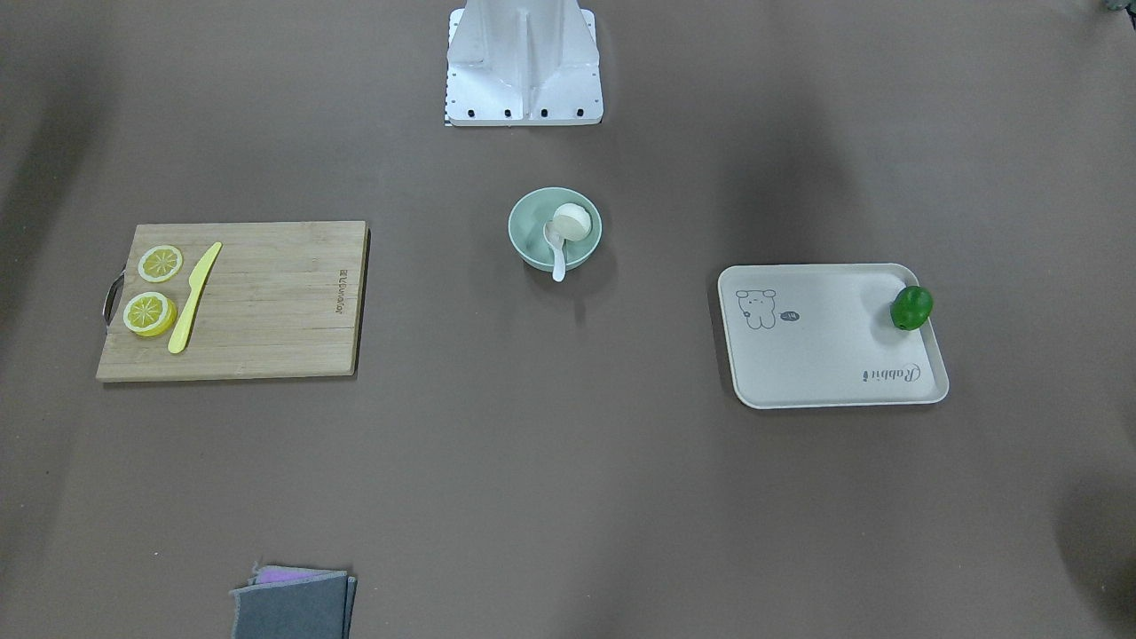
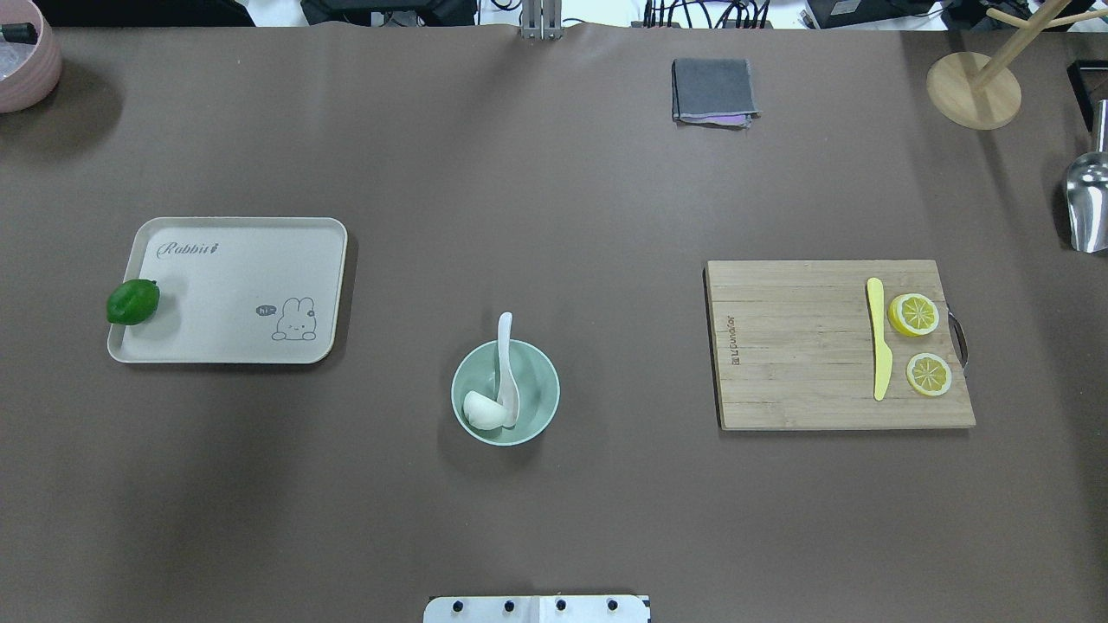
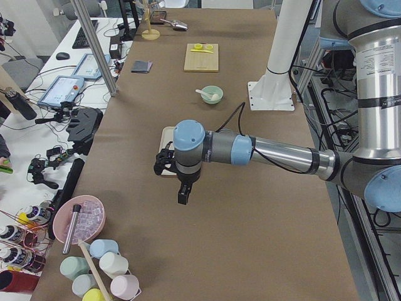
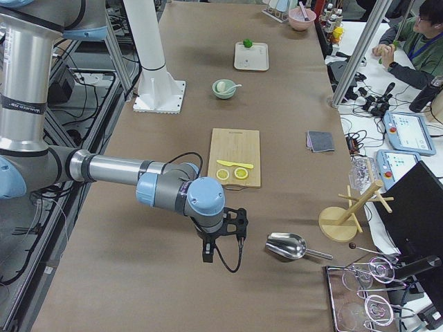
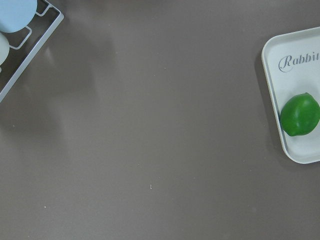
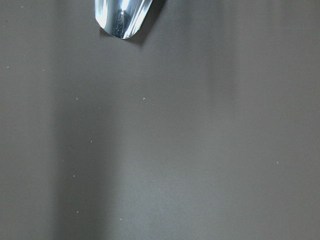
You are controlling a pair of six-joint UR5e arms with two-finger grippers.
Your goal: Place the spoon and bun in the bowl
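White pleated bun (image 2: pixel 483 411) and glossy white soup spoon (image 2: pixel 505 363) are lying in the round mint-green bowl (image 2: pixel 543 407).
Left tool (image 3: pixel 182 190) and right tool (image 4: pixel 208 250) are hanging well away, opening impossible to tell; bun probably soft, grip sides gently; spoon slick, take its handle.

Soft, even light falls from above on my desk (image 2: pixel 606 190), and its matte brown cover shows no hard highlights. Wide, faint shadows darken the corners in the front-facing and overhead views. The bowl (image 1: pixel 524 244) throws only a small blurred shadow close around its foot. My right wrist view is dim and streaked with vague vertical bands, and the metal scoop (image 6: pixel 122 17) glares there, in focus. My left wrist view is crisp. Both side views bend at the edges.
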